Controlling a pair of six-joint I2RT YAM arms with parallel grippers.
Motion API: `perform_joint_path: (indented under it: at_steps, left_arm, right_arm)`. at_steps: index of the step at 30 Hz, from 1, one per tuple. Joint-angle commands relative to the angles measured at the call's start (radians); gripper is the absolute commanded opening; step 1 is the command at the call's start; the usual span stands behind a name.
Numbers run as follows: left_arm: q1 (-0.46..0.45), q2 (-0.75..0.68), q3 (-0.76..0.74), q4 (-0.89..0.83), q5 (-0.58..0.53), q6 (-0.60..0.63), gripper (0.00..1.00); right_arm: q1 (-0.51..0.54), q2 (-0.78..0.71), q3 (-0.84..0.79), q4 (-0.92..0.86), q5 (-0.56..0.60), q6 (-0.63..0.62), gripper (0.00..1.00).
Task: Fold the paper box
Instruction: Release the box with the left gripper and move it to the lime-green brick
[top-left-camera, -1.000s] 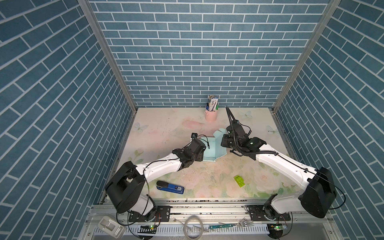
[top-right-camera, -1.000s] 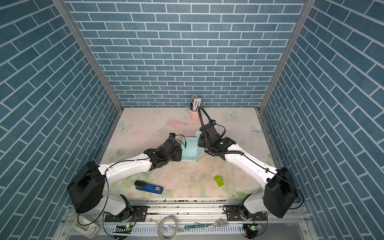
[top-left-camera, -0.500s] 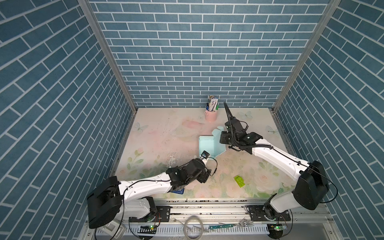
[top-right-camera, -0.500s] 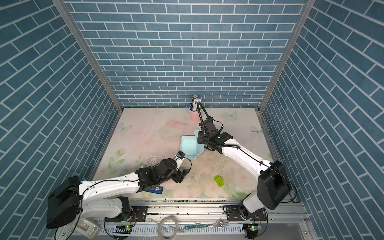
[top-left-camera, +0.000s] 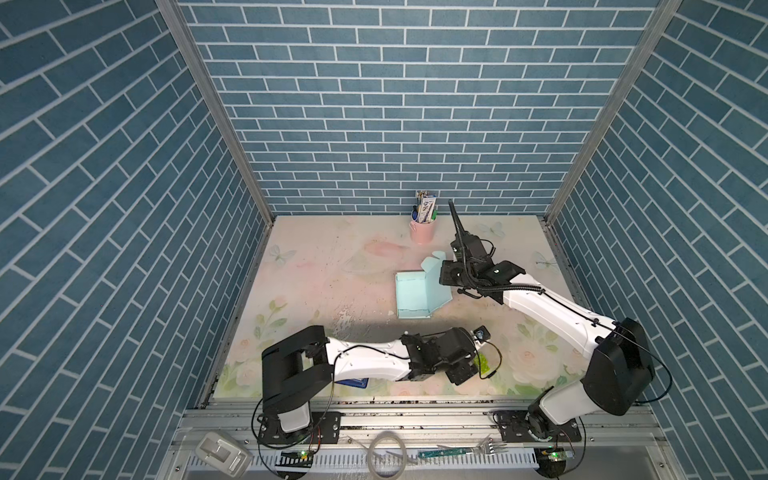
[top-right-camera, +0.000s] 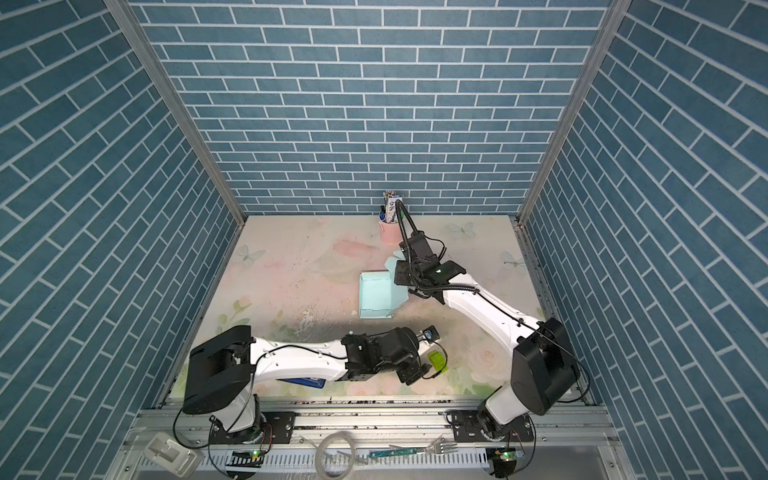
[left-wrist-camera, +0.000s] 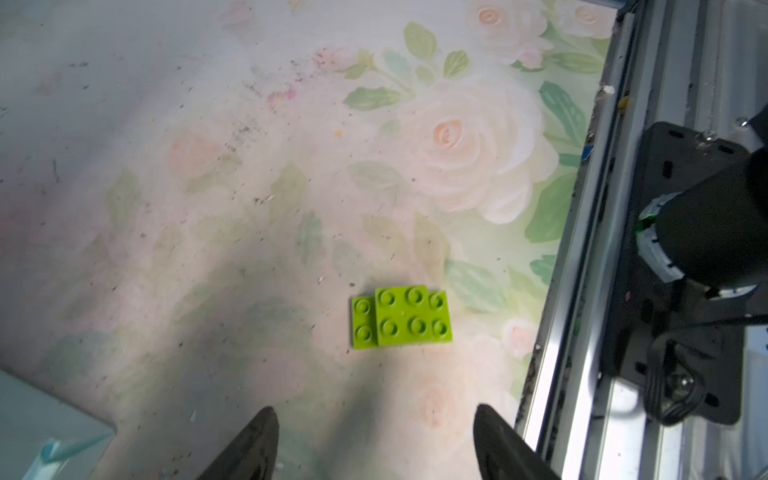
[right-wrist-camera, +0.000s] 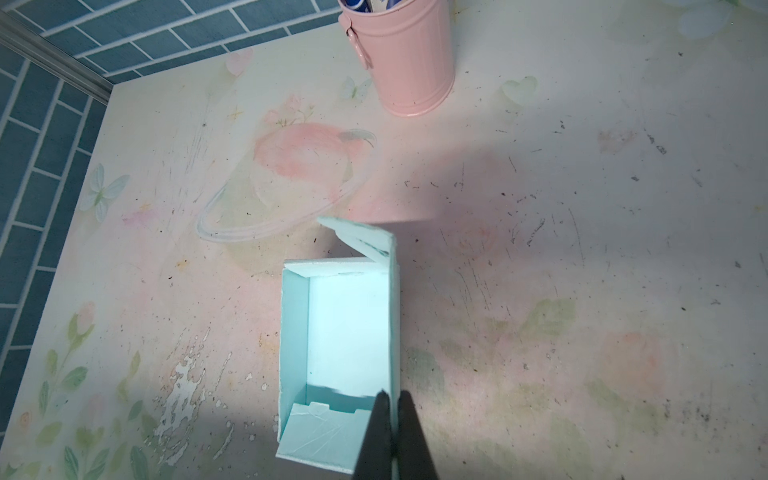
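The pale mint paper box (top-left-camera: 417, 297) (top-right-camera: 375, 297) sits right of the table's middle as a shallow open tray with one end flap lying down and a flap (right-wrist-camera: 359, 239) raised at the far corner. My right gripper (right-wrist-camera: 392, 397) (top-left-camera: 441, 277) is shut on the box's right side wall. My left gripper (left-wrist-camera: 374, 415) (top-left-camera: 470, 369) hovers open and empty near the front edge, just short of a green toy brick (left-wrist-camera: 401, 322) (top-right-camera: 436, 359). A corner of the paper box (left-wrist-camera: 37, 424) shows in the left wrist view.
A pink cup (top-left-camera: 423, 231) (right-wrist-camera: 409, 58) of pens stands at the back wall, behind the box. A blue stapler (top-left-camera: 353, 382) lies mostly hidden under my left arm. The metal front rail (left-wrist-camera: 582, 332) runs close beside the left gripper. A fork (top-left-camera: 478, 451) lies in front of the rail.
My left arm has swung away from the box to the front of the table by the green brick, its jaws a little wider. The right gripper kept its hold on the box wall.
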Motion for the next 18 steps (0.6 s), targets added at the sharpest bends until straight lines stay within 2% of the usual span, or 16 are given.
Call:
perform_joint_path:
  at_steps: [1,7,18]
  left_arm:
    - [-0.007,0.034,0.053,-0.091,0.007,0.026,0.76]
    - [-0.013,0.088,0.101,-0.062,0.036,-0.019,0.74]
    - [-0.056,0.218,0.172,0.002,-0.066,-0.096,0.67]
  right_arm:
    - [-0.012,0.010,0.024,-0.013,-0.015,-0.035,0.00]
    - [-0.026,-0.002,0.014,-0.017,-0.029,-0.058,0.00]
    - [-0.034,-0.018,-0.009,-0.012,-0.058,-0.089,0.00]
